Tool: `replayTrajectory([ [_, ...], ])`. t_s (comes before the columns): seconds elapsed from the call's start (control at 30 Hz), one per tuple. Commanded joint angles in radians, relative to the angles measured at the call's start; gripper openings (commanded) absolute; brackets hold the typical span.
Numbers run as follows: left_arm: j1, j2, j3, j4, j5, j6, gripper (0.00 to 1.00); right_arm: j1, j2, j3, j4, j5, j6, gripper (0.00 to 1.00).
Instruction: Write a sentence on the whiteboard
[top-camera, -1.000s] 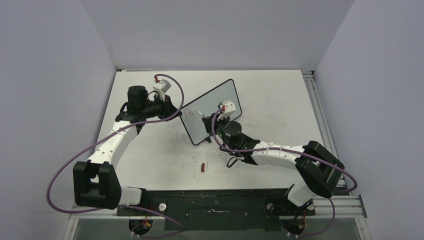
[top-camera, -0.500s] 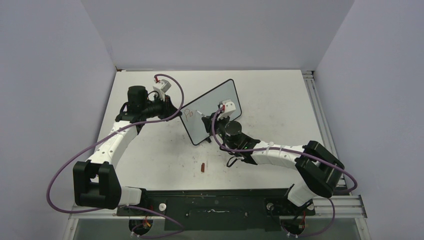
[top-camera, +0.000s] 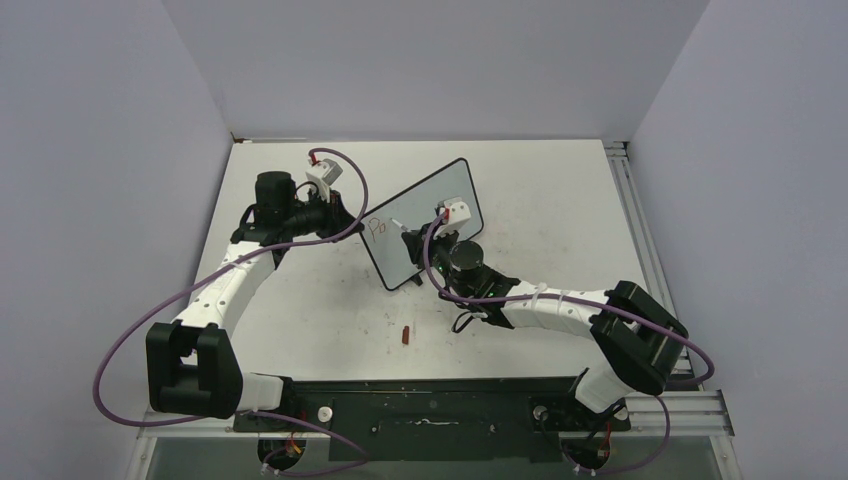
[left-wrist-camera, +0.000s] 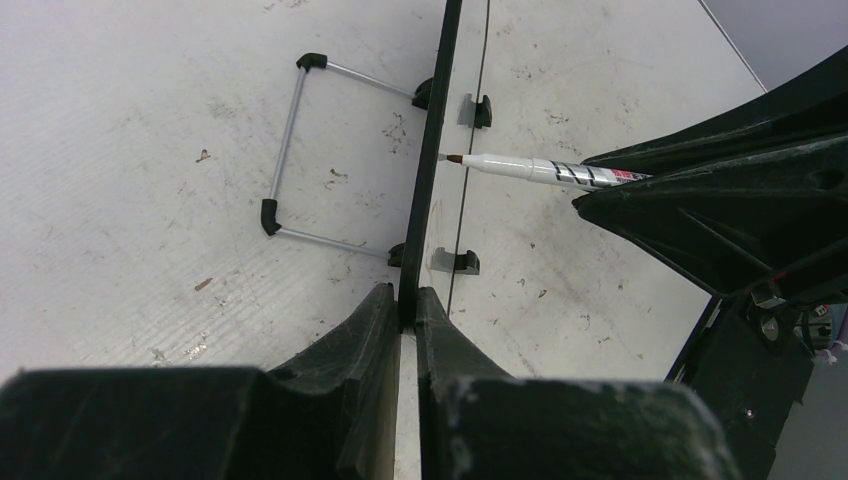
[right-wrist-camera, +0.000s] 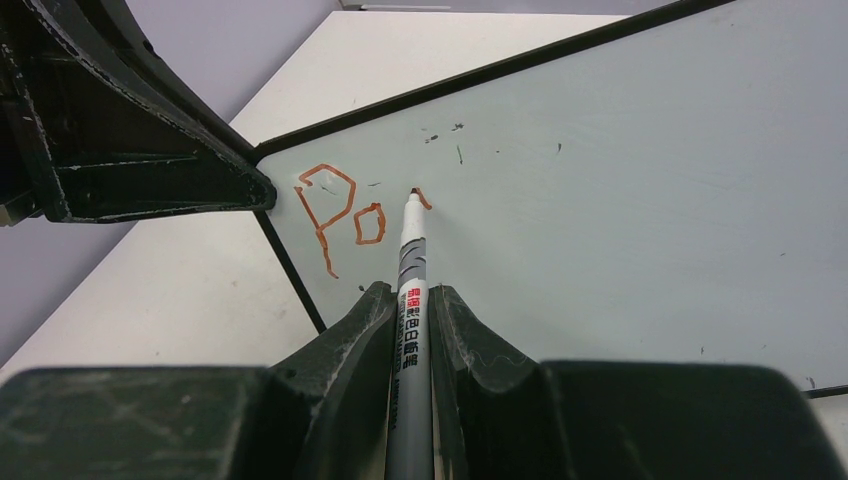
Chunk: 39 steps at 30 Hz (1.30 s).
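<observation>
The whiteboard (top-camera: 440, 205) stands tilted on the table, its glossy face (right-wrist-camera: 620, 180) toward the right wrist camera and edge-on (left-wrist-camera: 432, 150) to the left one. My left gripper (top-camera: 350, 222) (left-wrist-camera: 408, 300) is shut on the board's black left frame. My right gripper (top-camera: 412, 243) (right-wrist-camera: 408, 300) is shut on a grey-white marker (right-wrist-camera: 410, 262) (left-wrist-camera: 540, 170), whose red tip touches the board. The sentence (right-wrist-camera: 335, 210) (top-camera: 377, 226) reads "Po" in orange-red, with a short fresh stroke (right-wrist-camera: 423, 199) at the marker tip.
A small red marker cap (top-camera: 405, 334) lies on the table in front of the board. A wire stand (left-wrist-camera: 285, 150) props the board from behind. The left gripper's black body (right-wrist-camera: 140, 130) sits close to the letters. Grey walls enclose the table.
The right wrist has edged slightly along the board with the marker. The left arm and the board have stayed still.
</observation>
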Motion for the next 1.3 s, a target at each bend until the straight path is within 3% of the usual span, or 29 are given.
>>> replayTrajectory([
  [0.0,0.0,-0.016,0.042,-0.004,0.007,0.028,0.0,0.004,0.011,0.022,0.057,-0.023,0.0,0.05],
  [1.27,0.0,-0.017,0.042,-0.004,0.007,0.028,0.0,0.025,0.017,-0.036,0.024,0.068,0.031,0.05],
])
